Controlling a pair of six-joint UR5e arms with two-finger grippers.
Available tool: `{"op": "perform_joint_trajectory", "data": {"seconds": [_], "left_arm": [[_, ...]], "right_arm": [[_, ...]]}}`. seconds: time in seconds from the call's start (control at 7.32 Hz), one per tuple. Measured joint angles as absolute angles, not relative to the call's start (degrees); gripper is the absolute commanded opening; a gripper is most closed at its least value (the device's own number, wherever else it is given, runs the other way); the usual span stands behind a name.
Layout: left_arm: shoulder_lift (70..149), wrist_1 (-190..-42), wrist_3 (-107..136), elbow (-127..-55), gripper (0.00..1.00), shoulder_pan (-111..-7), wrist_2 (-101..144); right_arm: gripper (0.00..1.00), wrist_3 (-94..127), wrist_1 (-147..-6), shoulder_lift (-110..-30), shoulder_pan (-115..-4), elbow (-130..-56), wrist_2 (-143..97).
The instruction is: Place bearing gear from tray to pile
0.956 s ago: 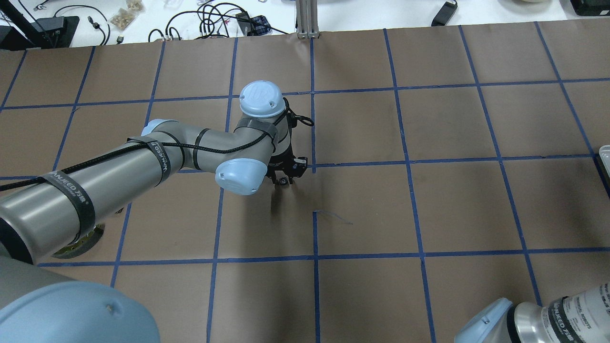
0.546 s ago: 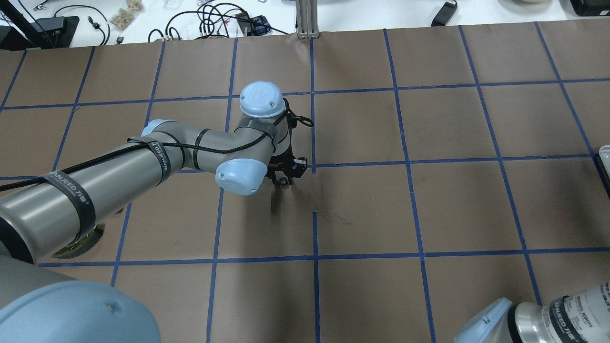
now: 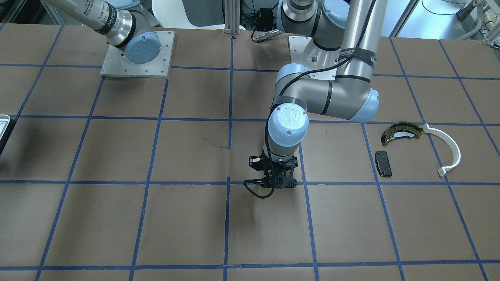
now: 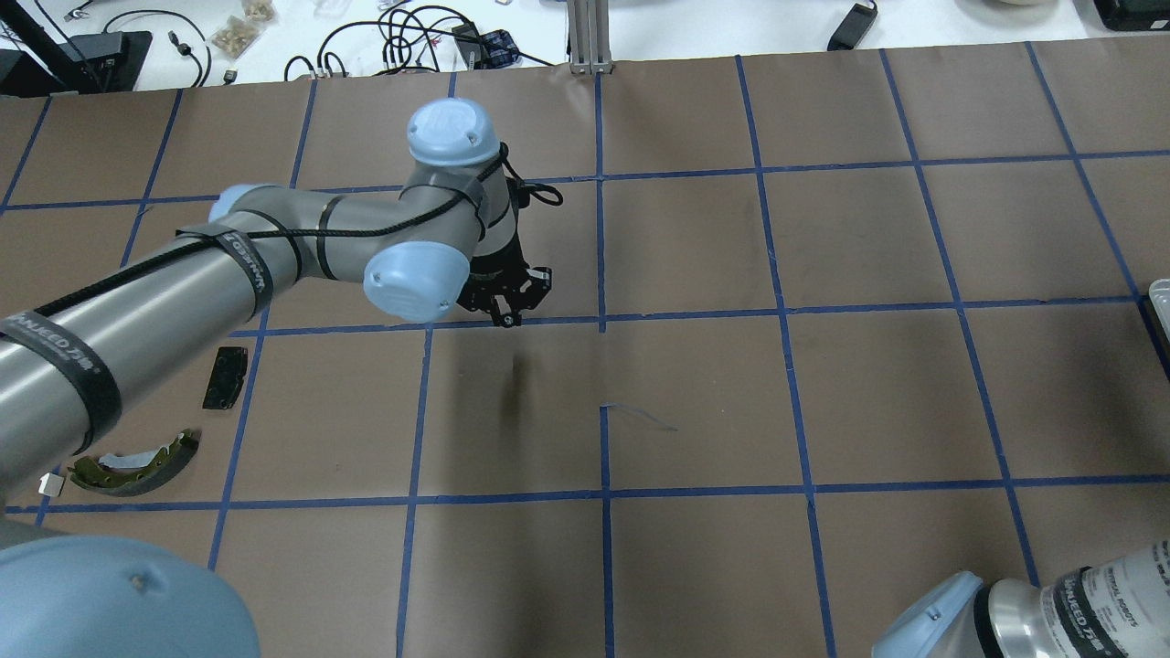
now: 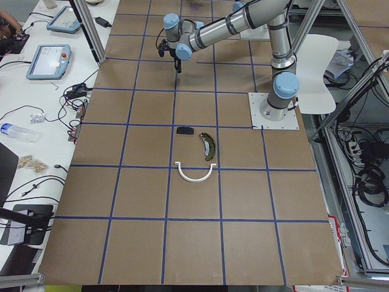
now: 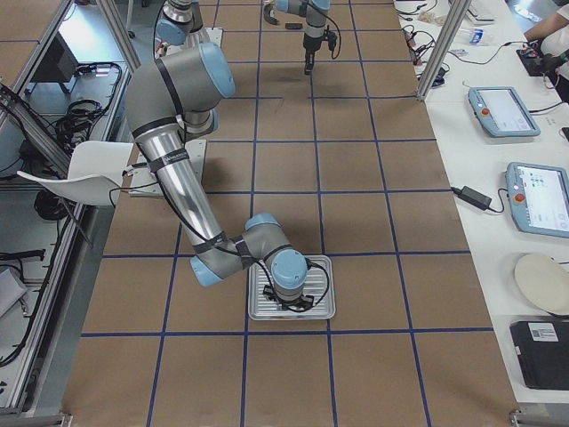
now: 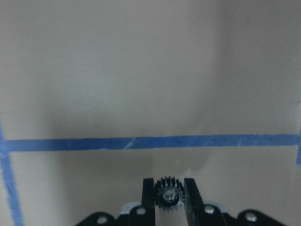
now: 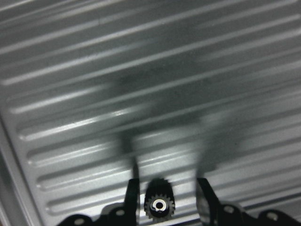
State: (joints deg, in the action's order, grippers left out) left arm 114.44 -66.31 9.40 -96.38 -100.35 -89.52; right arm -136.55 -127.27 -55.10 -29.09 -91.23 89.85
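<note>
My left gripper point(image 7: 168, 190) is shut on a small black bearing gear point(image 7: 168, 198) and holds it above the brown table near a blue tape line; it also shows in the overhead view point(image 4: 505, 318). The pile lies to its left: an olive-gold brake shoe point(image 4: 137, 464), a black brake pad point(image 4: 225, 376) and a white arc strip point(image 3: 449, 150). My right gripper point(image 8: 167, 188) is open, low over the ribbed silvery tray point(image 6: 258, 307), with a second black gear point(image 8: 159, 205) lying between its fingers.
The table is brown paper with a blue tape grid point(image 4: 603, 315). The tray's rim shows at the overhead view's right edge point(image 4: 1159, 302). Cables and clutter lie beyond the far edge point(image 4: 393, 41). The arm base plates point(image 3: 136, 54) stand on the robot's side.
My left arm has swung toward the overhead view's left and a little farther away, carrying the gear. The brake pad and brake shoe now show from under the arm.
</note>
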Motion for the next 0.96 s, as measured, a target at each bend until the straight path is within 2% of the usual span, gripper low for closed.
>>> {"op": "perform_joint_trajectory", "data": {"seconds": [0.14, 0.27, 0.68, 0.96], "left_arm": [[113.54, -73.17, 5.36, -92.39, 0.00, -97.11, -90.63], [112.57, -77.34, 0.67, -89.95, 0.00, -93.17, -92.26], [110.20, -80.04, -17.49, -88.68, 0.00, -78.60, -96.66], [110.69, -78.65, -30.23, -89.89, 0.00, -67.70, -96.80]], "right_arm": [[0.02, -136.52, -127.27, -55.09, -29.09, -91.23, 90.02], [0.00, -136.15, -127.26, -55.15, -29.09, -91.19, 90.16], [0.00, -124.30, -126.37, -57.95, -30.30, -91.09, 91.79], [0.00, -111.90, -125.14, -61.96, -36.79, -92.87, 90.95]]}}
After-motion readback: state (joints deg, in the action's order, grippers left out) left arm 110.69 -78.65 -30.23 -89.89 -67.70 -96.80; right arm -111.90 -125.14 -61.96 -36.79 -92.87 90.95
